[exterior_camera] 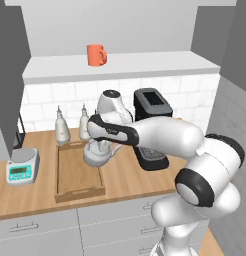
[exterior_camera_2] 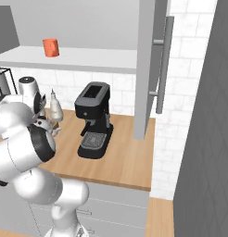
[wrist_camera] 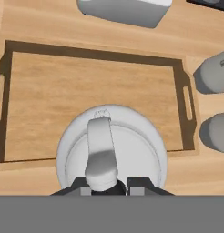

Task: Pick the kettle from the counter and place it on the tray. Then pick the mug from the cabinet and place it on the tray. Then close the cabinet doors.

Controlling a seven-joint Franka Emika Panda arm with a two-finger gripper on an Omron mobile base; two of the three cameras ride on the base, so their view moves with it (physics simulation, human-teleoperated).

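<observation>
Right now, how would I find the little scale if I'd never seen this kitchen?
Look along the wooden counter to its left end, past the tray. The scale sits there alone: a small grey box with a greenish display on its front, unlike the two slim bottles behind the tray.

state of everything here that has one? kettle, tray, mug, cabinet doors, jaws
squat white kettle: upright, gripped by its top handle, over the tray's edge
rectangular light wooden tray: flat on the counter, floor bare
small orange-red mug: upright on the cabinet shelf
flat grey cabinet doors: open
gripper: jaws shut on the kettle handle
small grey digital scale: display lit
black coffee machine: upright on the counter
</observation>
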